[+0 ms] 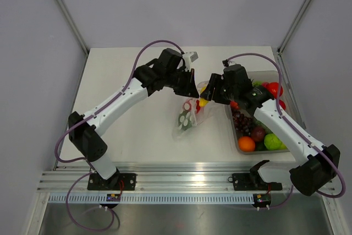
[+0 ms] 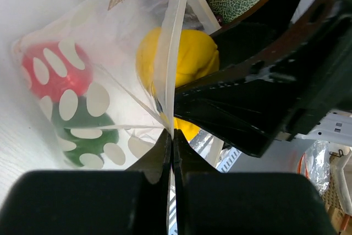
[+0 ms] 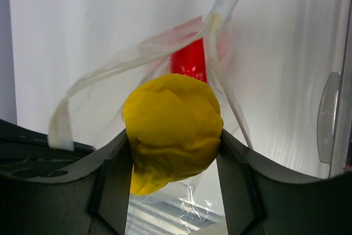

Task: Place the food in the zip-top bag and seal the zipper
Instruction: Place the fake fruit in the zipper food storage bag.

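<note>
The dotted zip-top bag (image 1: 187, 115) lies mid-table with red and green food inside (image 2: 55, 75). My left gripper (image 1: 191, 89) is shut on the bag's mouth edge, the zipper strip (image 2: 168, 53), and holds it up. My right gripper (image 1: 206, 95) is shut on a yellow toy food piece (image 3: 173, 127) and holds it at the bag's open mouth (image 3: 137, 59). In the left wrist view the yellow piece (image 2: 190, 59) sits just behind the lifted edge. A red piece (image 3: 190, 61) shows inside the bag beyond it.
A rigid clear tray (image 1: 236, 141) at the right holds more food: purple grapes (image 1: 242, 118), an orange (image 1: 247, 143), a green ball (image 1: 271, 141), red pieces (image 1: 274, 88). The table's right edge runs just beyond it. An aluminium rail (image 1: 181, 180) crosses the front.
</note>
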Controlling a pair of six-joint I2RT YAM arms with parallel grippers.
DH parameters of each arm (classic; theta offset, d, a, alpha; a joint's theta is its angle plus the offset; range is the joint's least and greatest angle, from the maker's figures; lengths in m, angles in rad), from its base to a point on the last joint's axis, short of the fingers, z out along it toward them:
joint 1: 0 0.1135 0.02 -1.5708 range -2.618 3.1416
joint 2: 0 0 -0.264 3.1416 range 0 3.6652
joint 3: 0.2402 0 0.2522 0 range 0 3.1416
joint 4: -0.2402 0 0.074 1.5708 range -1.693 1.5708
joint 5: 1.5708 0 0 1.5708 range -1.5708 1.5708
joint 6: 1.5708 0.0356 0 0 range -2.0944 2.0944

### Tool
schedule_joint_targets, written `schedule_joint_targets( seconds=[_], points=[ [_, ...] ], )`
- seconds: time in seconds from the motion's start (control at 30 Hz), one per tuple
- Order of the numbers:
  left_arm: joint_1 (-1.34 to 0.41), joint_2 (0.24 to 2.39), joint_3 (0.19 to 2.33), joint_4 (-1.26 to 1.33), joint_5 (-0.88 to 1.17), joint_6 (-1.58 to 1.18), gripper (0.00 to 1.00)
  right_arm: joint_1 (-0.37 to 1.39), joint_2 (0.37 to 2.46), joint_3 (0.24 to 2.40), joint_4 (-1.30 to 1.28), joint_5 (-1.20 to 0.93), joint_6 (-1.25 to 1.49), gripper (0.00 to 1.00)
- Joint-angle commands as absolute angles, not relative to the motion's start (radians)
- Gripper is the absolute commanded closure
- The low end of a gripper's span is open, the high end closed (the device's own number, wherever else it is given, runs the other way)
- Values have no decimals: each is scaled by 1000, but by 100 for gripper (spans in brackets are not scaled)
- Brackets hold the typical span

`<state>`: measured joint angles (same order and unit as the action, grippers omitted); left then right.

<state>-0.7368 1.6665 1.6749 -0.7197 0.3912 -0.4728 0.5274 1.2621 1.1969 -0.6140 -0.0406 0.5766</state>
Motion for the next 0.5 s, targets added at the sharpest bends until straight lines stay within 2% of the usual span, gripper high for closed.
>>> schedule_joint_targets(
  seconds=[0.0,0.07,0.13,0.17,0.23,0.27,0.3,0.47],
  points=[
    [-719,1626,1666,-637,459,-492,100,532,1252,1189,-621,32,566,59],
    [-716,1628,1663,-624,475,-502,100,532,1264,1190,-640,44,561,57],
    [-715,1631,1664,-623,480,-500,100,534,1272,1195,-661,70,554,48],
    [-715,1631,1666,-623,482,-500,100,532,1270,1198,-669,83,551,28],
    [-712,1632,1667,-629,486,-494,100,534,1269,1212,-689,104,543,13],
    [-712,1632,1667,-629,486,-494,100,532,1267,1221,-696,104,540,8],
    [-709,1634,1666,-630,488,-494,100,532,1264,1236,-703,95,538,5],
    [-704,1643,1664,-624,476,-508,100,532,1223,1281,-736,69,534,6]
  ],
)
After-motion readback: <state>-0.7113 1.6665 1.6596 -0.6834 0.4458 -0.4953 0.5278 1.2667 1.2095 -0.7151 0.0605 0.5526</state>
